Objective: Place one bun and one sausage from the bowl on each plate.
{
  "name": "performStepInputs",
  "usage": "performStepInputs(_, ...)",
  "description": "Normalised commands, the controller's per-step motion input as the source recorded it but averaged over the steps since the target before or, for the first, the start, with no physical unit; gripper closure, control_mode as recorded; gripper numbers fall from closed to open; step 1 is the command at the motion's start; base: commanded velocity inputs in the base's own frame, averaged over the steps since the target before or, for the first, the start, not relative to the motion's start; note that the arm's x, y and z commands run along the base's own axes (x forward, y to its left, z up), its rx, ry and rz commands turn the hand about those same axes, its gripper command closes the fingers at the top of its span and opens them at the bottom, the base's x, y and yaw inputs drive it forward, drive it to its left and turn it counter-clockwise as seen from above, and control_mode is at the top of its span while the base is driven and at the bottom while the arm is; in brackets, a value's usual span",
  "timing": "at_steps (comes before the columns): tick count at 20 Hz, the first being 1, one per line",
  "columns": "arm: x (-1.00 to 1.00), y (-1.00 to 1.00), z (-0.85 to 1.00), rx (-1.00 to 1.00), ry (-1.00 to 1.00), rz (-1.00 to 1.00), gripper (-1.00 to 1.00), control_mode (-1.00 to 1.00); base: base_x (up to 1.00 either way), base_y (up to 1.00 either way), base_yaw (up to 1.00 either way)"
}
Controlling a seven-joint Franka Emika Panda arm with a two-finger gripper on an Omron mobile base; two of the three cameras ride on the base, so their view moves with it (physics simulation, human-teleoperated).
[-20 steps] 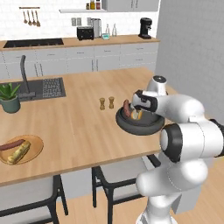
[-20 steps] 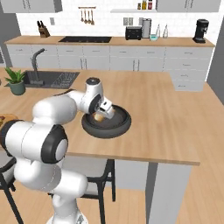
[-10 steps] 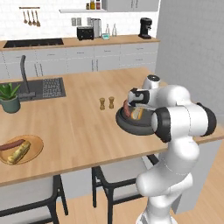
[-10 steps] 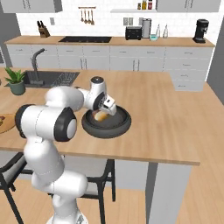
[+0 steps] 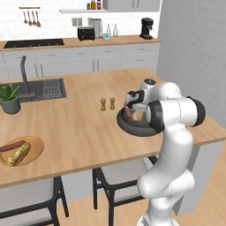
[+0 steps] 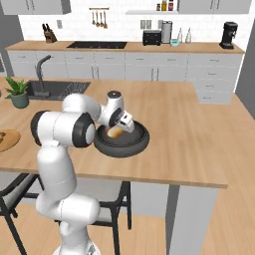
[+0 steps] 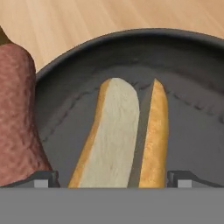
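Swung round over half a second: elbow now folded in front of the base, hand dropped lower into the bowl [image 5: 140,127], which sits near the right-hand edge of the island counter [image 5: 79,123] just as before. Gripper [image 7: 113,179] spread wide, tips either side of the bun [image 7: 120,140] and not yet pressing it. Bun lying split-side up on the bowl floor, near the middle, long axis running away from the hand. Sausage [image 7: 17,118] resting against the bowl's wall, just beside the bun on the hand view's left, apparently not touching it.

Tan plate [image 5: 21,151] at the near left corner of the counter, well apart from the bowl, already carrying one sausage and one bun. Pale-blue plate not identified from here.

Judged step: grasping the bun for the second plate. Best done by going straight down until the tips nearly reach the bowl floor, then closing across the short width at mid-length. Worth keeping the left tip clear of the sausage to avoid nudging or pinching both. Soft roll, so likely to squash or rotate under an off-centre grip; lift vertically to clear the thick rim.
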Motion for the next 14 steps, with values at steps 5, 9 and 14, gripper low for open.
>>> performStepInputs(5, 0.12, 0.0, -0.37, 0.0, 0.0, 0.0, -1.0, -1.0, 0.0, 0.0, 0.0)
performStepInputs(9, 0.05, 0.0, -0.43, 0.0, 0.0, 0.0, -1.0, -1.0, 0.0, 0.0, 0.0)
performStepInputs(14, 0.07, 0.0, -0.3, -0.01, 0.0, 0.0, 1.0, -1.0, 0.0, 0.0, 0.0)
